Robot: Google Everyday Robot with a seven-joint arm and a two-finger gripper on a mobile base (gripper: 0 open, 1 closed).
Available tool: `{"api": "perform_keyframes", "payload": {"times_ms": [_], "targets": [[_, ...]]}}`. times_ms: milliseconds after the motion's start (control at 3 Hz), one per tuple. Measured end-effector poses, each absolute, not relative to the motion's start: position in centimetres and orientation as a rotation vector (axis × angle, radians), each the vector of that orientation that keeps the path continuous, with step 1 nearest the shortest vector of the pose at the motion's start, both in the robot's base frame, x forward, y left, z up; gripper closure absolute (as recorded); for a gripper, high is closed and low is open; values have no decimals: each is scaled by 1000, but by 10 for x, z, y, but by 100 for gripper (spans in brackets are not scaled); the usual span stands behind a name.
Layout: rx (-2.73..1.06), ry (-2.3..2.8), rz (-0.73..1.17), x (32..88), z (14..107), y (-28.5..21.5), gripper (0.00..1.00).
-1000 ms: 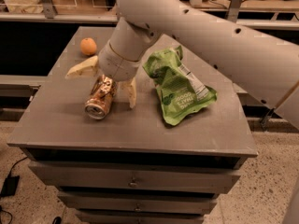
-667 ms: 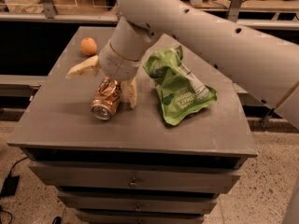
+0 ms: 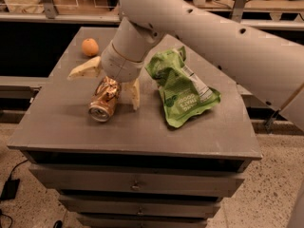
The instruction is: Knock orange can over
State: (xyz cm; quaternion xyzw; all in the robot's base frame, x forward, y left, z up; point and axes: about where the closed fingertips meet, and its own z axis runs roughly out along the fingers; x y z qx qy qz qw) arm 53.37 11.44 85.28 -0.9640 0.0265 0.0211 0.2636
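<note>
Camera view looks down from the front onto a grey cabinet top [image 3: 52, 127], where the orange can [image 3: 104, 101] is tipped over, on its side or nearly so. Its silver top is turned toward the front edge and a little toward the picture's left, and its coppery body runs back under the wrist of the arm. The gripper [image 3: 103, 91] sits low over the can, close to the surface, with its two cream fingers [image 3: 86, 69] spread wide apart. One finger points out toward the picture's left, clear of the can. The other points down toward the front, just beside the can's right flank, and whether it touches the can cannot be told. The jaws are wide open and clamp nothing; the can lies in the gap between them. The thick pale arm [image 3: 223, 37] comes in from the upper right, crosses above the back of the cabinet and bends down at a rounded wrist directly behind the can. A crumpled green snack bag [image 3: 185, 89] lies to the right of the gripper, near the middle of the top, close to the nearer finger but apart from it. A round orange fruit [image 3: 90, 47] rests near the back left corner, well apart from the can. Under the top, grey drawers [image 3: 137, 186] with small knobs face the camera, and a black cable [image 3: 9, 189] lies on the speckled floor at the lower left
</note>
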Motion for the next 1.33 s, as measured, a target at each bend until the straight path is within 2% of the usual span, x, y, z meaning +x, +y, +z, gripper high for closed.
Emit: {"api": "perform_keyframes", "payload": {"times_ms": [333, 667, 1333], "targets": [[-2522, 252, 112, 551, 902, 106, 17], [-2434, 417, 150, 569, 949, 97, 0], [-2379, 534, 115, 586, 982, 84, 0]]}}
